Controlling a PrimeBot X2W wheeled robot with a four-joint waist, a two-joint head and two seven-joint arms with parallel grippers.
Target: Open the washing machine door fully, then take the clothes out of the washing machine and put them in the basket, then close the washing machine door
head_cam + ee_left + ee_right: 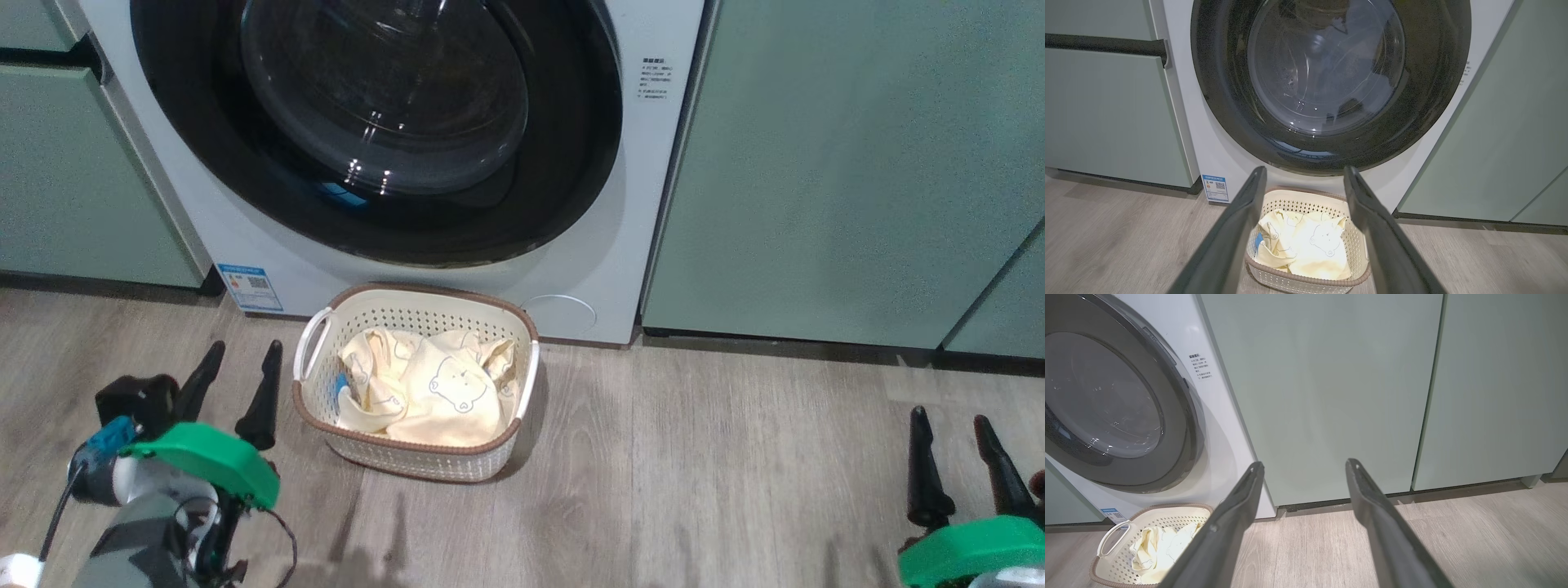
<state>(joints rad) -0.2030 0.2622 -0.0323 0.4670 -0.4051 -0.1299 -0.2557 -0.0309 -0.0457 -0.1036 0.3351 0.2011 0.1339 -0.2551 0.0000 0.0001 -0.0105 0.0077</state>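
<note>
On the washing machine, the blue sticker seems illegible; left pincer and right pincer gape.

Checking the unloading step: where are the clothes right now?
In the head view the clothes lie in the basket on the floor, just in front of the washing machine, right of the left gripper.

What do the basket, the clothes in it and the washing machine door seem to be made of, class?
Basket: probably moulded plastic, matte cream; regular punched holes.
Clothes: soft fabric, matte; it creases and slumps.
Washing machine door: glossy black rim, likely plastic, around clear glass-like bowl; sharp reflections.
</note>
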